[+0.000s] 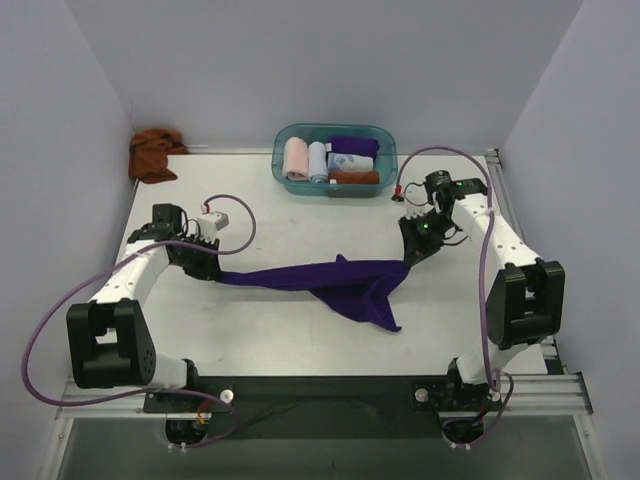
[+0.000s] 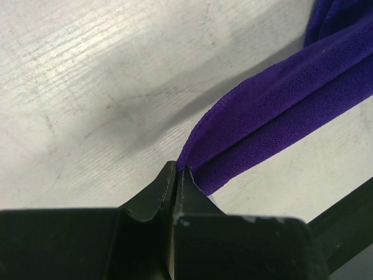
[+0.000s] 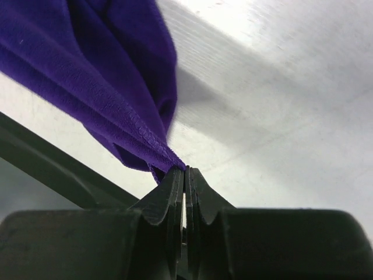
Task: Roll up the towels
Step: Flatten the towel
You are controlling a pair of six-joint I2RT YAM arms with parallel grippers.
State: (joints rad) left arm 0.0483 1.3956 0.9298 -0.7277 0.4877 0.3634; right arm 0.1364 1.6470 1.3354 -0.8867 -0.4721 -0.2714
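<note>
The white counter point(image 1: 280, 335) is carrying a teal plastic bin point(image 1: 279, 160) at its far edge, sitting a little right of centre, and a rust-brown towel point(image 1: 152, 154) is lying crumpled at the far left corner. A purple towel point(image 1: 345, 280) is stretching across the middle, its loose flap drooping toward the near side and seemingly resting on the surface. A small white box point(image 1: 214, 217) is mounted on the left gripper.

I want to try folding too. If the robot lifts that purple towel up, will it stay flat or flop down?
Probably flops: the purple towel sags and bunches between the left gripper and right gripper. It likely weighs little, since small fingertip pinches at its ends seem enough to hold it.
</note>
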